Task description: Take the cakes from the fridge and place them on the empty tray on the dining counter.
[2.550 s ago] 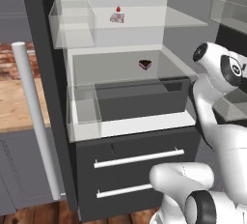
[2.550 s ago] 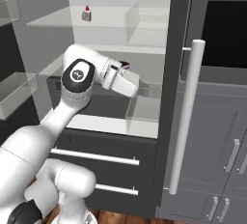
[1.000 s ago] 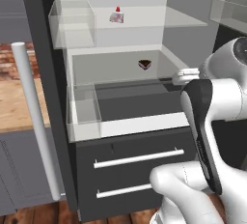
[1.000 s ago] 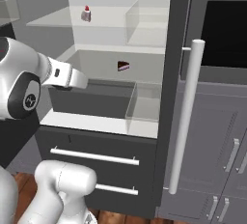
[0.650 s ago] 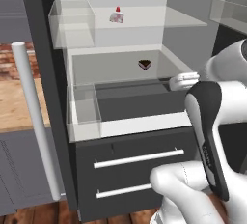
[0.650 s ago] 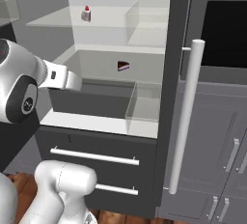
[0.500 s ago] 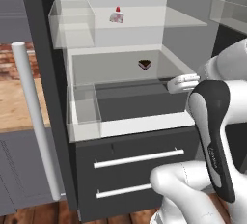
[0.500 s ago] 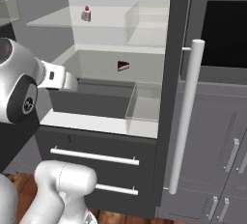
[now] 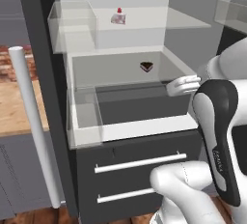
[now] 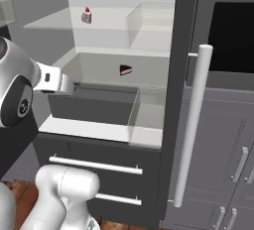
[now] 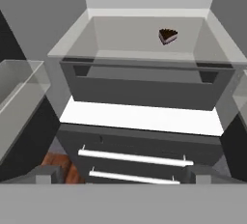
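Fridge (image 9: 43,97) stands open so both cakes are reachable: chocolate wedge (image 11: 167,35) mid-shelf, white slice (image 9: 118,17) above. Gripper (image 11: 118,175) faces in, jaws apart, empty.

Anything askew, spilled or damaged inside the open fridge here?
Nothing stands out. The white cake sits upright on the upper shelf, the chocolate cake on the shelf below, both intact; no spills.

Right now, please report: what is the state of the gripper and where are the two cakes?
Gripper open, holding nothing, facing the open fridge. Chocolate cake on the lower clear shelf, white cake on the shelf above. Nothing between gripper and chocolate cake.
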{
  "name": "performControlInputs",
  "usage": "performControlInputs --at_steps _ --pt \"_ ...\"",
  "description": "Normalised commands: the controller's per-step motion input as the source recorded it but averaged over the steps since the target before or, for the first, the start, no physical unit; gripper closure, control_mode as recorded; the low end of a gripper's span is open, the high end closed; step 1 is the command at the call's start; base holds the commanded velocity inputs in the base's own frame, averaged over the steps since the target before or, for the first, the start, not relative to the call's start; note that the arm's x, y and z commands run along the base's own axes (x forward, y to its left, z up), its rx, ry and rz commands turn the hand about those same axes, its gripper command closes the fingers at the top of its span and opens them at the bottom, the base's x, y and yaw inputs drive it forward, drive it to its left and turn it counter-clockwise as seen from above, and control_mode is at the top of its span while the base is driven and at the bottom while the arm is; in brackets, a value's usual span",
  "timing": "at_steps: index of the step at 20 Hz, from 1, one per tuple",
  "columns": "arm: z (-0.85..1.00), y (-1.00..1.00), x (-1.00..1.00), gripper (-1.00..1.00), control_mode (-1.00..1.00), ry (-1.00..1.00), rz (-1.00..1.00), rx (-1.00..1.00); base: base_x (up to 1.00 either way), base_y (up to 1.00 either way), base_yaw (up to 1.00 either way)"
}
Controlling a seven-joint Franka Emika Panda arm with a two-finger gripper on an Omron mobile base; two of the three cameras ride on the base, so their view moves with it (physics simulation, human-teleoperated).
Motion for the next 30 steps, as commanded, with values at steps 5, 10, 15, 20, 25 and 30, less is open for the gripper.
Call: performControlInputs --at_steps 5,10,15,20,25,30 --pt "0.00 0.00 0.00 -1.00 1.00 0.00 0.00 0.00 0.79 0.05 0.00" --pt "0.00 0.00 0.00 -1.00 1.00 0.00 0.00 0.00 0.77 0.05 0.00" --pt "0.21 0.08 -0.20 -1.00 -1.00 -0.10 0.00 0.00 0.11 0.04 0.00" --pt "0.91 0.04 -0.47 -1.00 -1.00 -0.42 0.00 0.00 0.00 0.00 0.00" --pt "0.83 0.08 0.15 -1.00 -1.00 -0.21 0.00 0.02 0.00 0.00 0.00" --pt "0.47 0.05 0.41 -1.00 -1.00 -0.03 0.00 0.01 0.00 0.00 0.00"
